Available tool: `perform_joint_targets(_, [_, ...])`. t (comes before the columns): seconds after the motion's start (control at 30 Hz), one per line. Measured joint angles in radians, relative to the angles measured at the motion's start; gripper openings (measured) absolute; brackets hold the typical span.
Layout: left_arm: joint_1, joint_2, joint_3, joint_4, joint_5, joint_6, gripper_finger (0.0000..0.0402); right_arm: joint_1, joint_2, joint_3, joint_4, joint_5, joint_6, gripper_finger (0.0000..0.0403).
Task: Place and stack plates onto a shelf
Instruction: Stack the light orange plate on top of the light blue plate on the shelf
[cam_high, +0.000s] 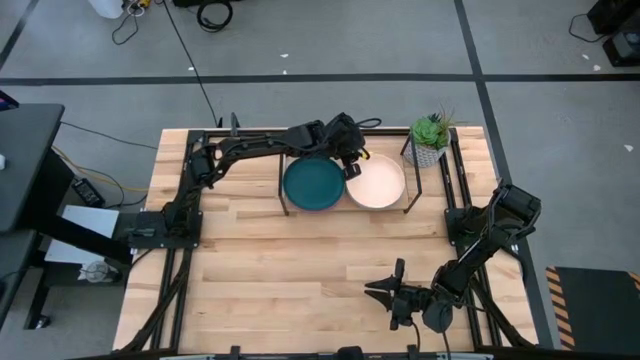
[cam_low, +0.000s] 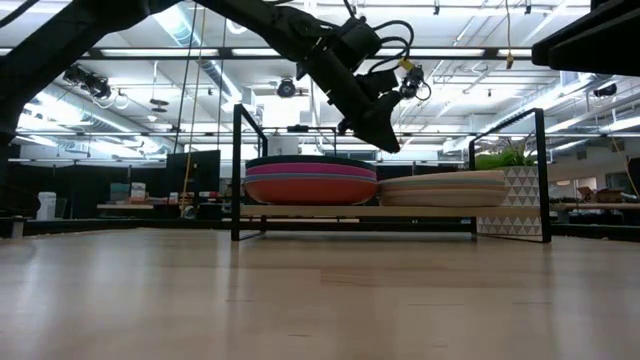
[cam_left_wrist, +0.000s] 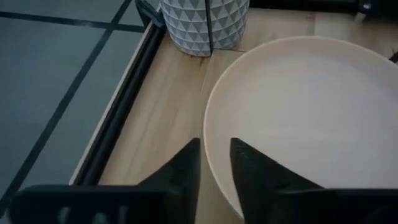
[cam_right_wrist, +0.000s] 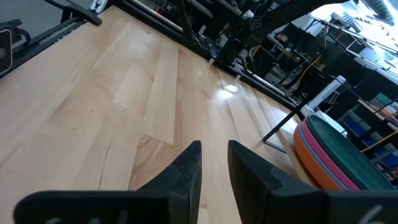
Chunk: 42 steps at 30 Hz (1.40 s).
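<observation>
Two stacks of plates sit on the shelf (cam_low: 300, 211) at the table's far side. The left stack has the dark teal plate (cam_high: 314, 184) on top, with pink, blue and orange plates (cam_low: 310, 187) under it. The right stack is topped by the cream plate (cam_high: 376, 183) (cam_left_wrist: 311, 112), over pale plates (cam_low: 442, 190). My left gripper (cam_high: 351, 163) (cam_low: 388, 140) (cam_left_wrist: 216, 155) hangs slightly open just above the gap between the stacks, over the cream plate's rim, touching nothing. My right gripper (cam_high: 385, 292) (cam_right_wrist: 214, 158) waits slightly open near the table's near right edge.
A potted plant in a white patterned pot (cam_high: 428, 148) (cam_left_wrist: 205, 25) stands just right of the shelf. Black shelf uprights (cam_low: 237, 170) (cam_low: 543, 170) rise at both ends. Bare wooden table (cam_high: 300, 260) stretches in front of the shelf.
</observation>
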<state>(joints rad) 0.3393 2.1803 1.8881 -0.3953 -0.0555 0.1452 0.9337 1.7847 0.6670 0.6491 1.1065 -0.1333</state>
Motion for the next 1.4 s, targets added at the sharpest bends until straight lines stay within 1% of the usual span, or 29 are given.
perform_joint_targets(0.1, [0.0,0.0,0.025,-0.039,0.0,0.026,0.0122,0.0,0.0,0.0,0.0,0.0,0.0,0.0084])
perform_joint_targets(0.2, [-0.006,-0.004,0.064,-0.066,0.0,0.069,0.0139,0.0,0.0,0.0,-0.001,0.0,0.0,0.0084])
perform_joint_targets(0.3, [-0.019,-0.005,0.101,-0.133,0.001,0.108,0.0143,0.005,0.0,0.0,-0.003,0.021,0.0,0.0084])
perform_joint_targets(0.4, [-0.05,-0.024,0.118,-0.167,0.008,0.153,0.0142,0.016,0.0,0.0,-0.015,0.057,0.009,0.0084])
perform_joint_targets(0.5, [-0.097,-0.048,0.118,-0.23,0.006,0.183,0.0142,0.029,0.0,0.0,-0.037,0.137,0.04,0.0084])
perform_joint_targets(0.57, [-0.133,-0.061,0.118,-0.273,-0.018,0.192,0.0142,0.037,0.0,0.0,-0.044,0.255,0.058,0.0084])
perform_joint_targets(0.63, [-0.172,-0.078,0.118,-0.306,-0.05,0.199,0.0142,0.041,0.0,0.0,-0.039,0.407,0.072,0.0084])
perform_joint_targets(0.67, [-0.191,-0.087,0.118,-0.321,-0.068,0.203,0.0142,0.042,0.0,0.0,-0.034,0.456,0.079,0.0084])
perform_joint_targets(0.8, [-0.264,-0.103,0.118,-0.387,-0.157,0.205,0.0142,0.026,-0.021,0.0,0.003,0.462,0.081,0.0082])
perform_joint_targets(0.87, [-0.292,-0.11,0.117,-0.439,-0.179,0.194,0.0142,0.013,-0.03,0.0,0.009,0.46,0.081,0.0078])
perform_joint_targets(0.9, [-0.304,-0.114,0.117,-0.454,-0.184,0.183,0.0142,0.008,-0.031,0.0,0.007,0.443,0.083,0.0075])
perform_joint_targets(0.97, [-0.33,-0.119,0.118,-0.479,-0.202,0.169,0.0142,-0.007,-0.031,0.0,0.008,0.368,0.088,0.0068])
perform_joint_targets(1.07, [-0.365,-0.117,0.118,-0.53,-0.253,0.151,0.0142,-0.055,-0.031,0.0,0.007,0.185,0.071,0.0057])
perform_joint_targets(1.3, [-0.431,-0.121,0.118,-0.626,-0.358,0.078,0.0142,-0.185,-0.031,0.0,-0.022,-0.317,0.035,0.0039])
perform_joint_targets(1.37, [-0.452,-0.128,0.118,-0.647,-0.393,0.06,0.0142,-0.219,-0.03,0.0,-0.019,-0.401,0.037,0.0039])
perform_joint_targets(1.4, [-0.462,-0.135,0.118,-0.66,-0.411,0.048,0.0142,-0.239,-0.03,0.0,-0.017,-0.422,0.047,0.0039])
